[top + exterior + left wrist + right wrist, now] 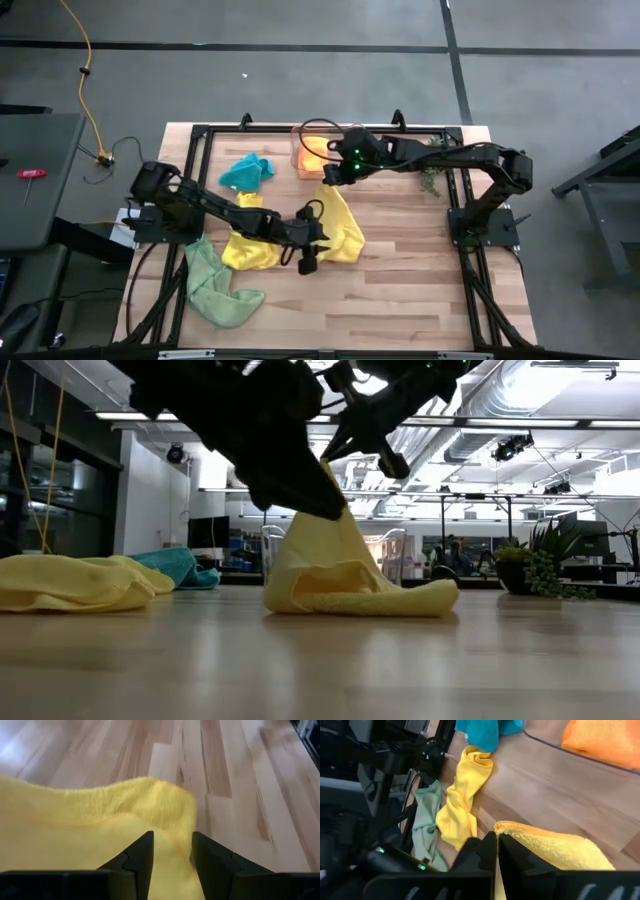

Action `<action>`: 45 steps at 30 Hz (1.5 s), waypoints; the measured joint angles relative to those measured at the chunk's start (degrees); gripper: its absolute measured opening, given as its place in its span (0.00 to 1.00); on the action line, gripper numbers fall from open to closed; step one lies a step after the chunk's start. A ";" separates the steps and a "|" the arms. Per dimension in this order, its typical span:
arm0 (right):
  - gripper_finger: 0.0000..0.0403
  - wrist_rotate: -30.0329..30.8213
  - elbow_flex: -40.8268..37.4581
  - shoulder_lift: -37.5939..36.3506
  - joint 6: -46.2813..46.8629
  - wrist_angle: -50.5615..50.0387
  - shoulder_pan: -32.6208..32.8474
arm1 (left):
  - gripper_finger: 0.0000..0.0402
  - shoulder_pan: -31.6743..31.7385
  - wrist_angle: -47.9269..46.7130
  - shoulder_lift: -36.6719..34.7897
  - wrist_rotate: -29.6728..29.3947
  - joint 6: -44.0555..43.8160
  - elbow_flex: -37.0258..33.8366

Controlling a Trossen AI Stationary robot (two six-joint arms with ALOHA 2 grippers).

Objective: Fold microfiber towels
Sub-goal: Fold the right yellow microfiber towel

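**Both grippers working one yellow towel, mid-fold**

Left gripper (309,262) is moving at centre frame in the high view, near the lower edge of the yellow towel (340,228); right gripper (327,178) is pinching that towel's upper corner, just below the clear bin (300,130) holding the orange towel (313,155). A second yellow towel (250,250), teal towel (247,171) and green towel (212,283) are lying left of centre.

Low view: the held towel (340,575) is being lifted into a peak at centre; a potted plant (540,565) is standing at right.

Left wrist view: fingers (140,860) are parted, nearing the towel's edge (125,815).

Right wrist view: fingers (487,851) are clamped on the corner.

Judging by this, the fold is underway; next, the left gripper needs to close on the hanging towel. The neighbouring yellow towel is crowding the left side.
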 joint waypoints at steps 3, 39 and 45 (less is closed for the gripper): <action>0.00 0.02 0.00 0.00 0.11 0.08 -0.15 | 0.36 -0.46 1.75 2.79 -0.73 1.84 -0.08; 0.00 1.25 0.00 0.00 -0.28 3.07 -0.13 | 0.29 -1.46 4.31 12.42 -23.84 20.59 3.33; 0.00 1.25 0.00 0.00 -0.27 3.40 -0.13 | 0.07 0.03 2.46 12.08 -20.76 18.80 3.33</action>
